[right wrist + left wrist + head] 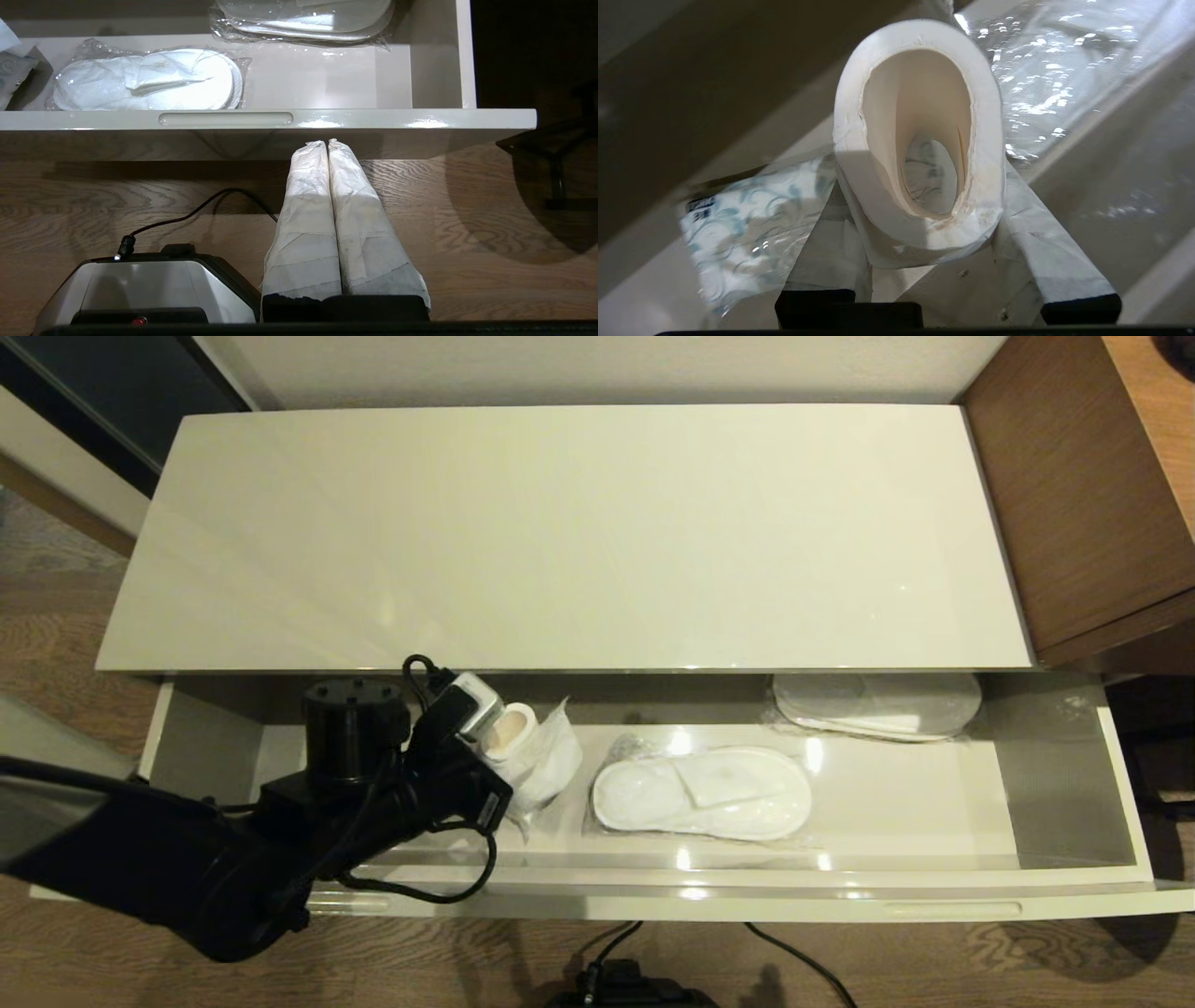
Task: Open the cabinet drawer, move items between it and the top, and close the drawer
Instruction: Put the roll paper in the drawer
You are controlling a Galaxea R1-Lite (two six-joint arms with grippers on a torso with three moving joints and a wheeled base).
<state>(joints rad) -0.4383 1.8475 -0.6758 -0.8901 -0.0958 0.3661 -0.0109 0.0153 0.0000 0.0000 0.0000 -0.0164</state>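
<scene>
The cabinet drawer [747,896] stands pulled out under the cream-white top [579,541], which is bare. In the drawer's left part my left gripper [485,728] is shut on the white toilet paper roll [512,733]. The left wrist view shows the roll [878,205] squeezed oval between both fingers [831,233], its cream core facing the camera. A flap of paper [555,765] hangs beside it. My right gripper [327,142] is shut on nothing, low over the floor in front of the drawer front [373,119].
Plastic-wrapped slippers [700,793] lie mid-drawer, and another pair [878,705] sits at the back right. A packet with green-blue print [738,224] lies under the roll. Brown wooden furniture [1074,476] adjoins the top's right end. My base [140,284] and a cable [196,210] are on the floor.
</scene>
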